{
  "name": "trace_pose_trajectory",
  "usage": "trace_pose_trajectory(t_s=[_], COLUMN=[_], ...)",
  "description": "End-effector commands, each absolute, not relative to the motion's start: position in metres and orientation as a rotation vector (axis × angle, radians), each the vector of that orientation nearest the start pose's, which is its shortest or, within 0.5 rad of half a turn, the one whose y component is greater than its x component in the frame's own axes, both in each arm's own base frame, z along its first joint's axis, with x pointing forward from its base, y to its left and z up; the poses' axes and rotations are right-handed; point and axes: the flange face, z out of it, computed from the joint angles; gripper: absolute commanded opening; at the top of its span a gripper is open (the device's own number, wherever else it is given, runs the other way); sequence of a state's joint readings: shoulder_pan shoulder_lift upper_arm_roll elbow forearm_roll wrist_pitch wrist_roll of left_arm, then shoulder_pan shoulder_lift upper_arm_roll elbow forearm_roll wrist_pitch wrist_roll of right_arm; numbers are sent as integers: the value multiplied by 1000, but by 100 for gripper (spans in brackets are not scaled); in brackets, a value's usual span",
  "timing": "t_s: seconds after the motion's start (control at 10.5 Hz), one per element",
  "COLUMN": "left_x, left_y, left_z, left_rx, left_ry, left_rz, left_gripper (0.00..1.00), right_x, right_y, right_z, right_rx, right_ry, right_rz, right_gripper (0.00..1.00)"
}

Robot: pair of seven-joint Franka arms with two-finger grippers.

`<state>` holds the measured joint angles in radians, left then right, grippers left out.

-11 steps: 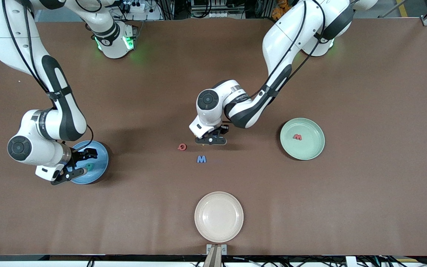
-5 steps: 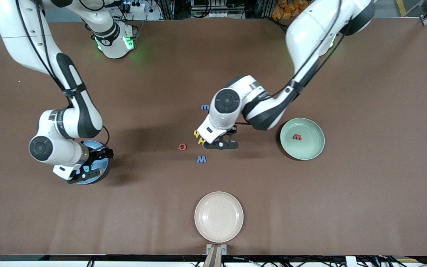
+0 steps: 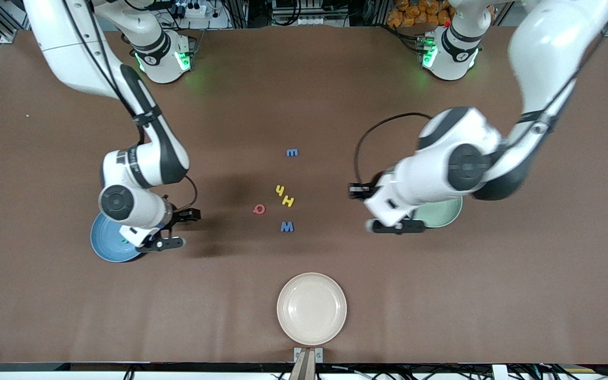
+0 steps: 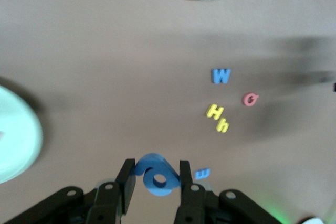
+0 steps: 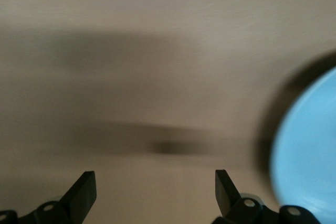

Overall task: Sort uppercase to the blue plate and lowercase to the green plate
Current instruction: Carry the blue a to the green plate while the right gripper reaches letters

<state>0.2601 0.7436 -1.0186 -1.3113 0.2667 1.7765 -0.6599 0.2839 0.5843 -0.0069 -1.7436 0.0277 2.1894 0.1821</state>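
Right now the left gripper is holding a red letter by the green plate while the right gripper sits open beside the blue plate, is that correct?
Not quite: the letter in the left gripper is blue, not red. The left wrist view shows a blue a clamped between its fingers. The rest holds: that gripper is by the green plate, and the right gripper is open beside the blue plate.

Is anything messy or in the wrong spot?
Nothing spilled or broken. Five letters lie loose mid-table; the yellow h sits tilted. Left gripper holds the blue a by the green plate; right gripper is open.
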Motion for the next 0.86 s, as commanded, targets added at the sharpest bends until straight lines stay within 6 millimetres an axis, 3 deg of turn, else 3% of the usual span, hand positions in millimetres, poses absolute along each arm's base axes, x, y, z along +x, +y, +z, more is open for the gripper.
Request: trace_pose_trajectory(t_s=[0.0,0.19,0.38,0.57,0.76], left_x=[611,615,616,620,606], left_y=[-274,-217,-163,-111,-92], left_z=[482,476,427,382,313], left_rx=[-3310,-3265,-3173,-3125,-3119], left_ry=[109,105,115,106,79], left_rz=[253,282,379,434,396], left_gripper=[24,24,24,25,25], right_x=[612,599,592,579,579], right_y=[232,277,323,385,411], right_z=[237,242,247,242,237], right_rx=[-3155,-3111,-3057,-3038,-3009], right_ry=[52,197,391,556,667], right_rz=[193,200,201,174,152], right_gripper=[100,100,100,100,100])
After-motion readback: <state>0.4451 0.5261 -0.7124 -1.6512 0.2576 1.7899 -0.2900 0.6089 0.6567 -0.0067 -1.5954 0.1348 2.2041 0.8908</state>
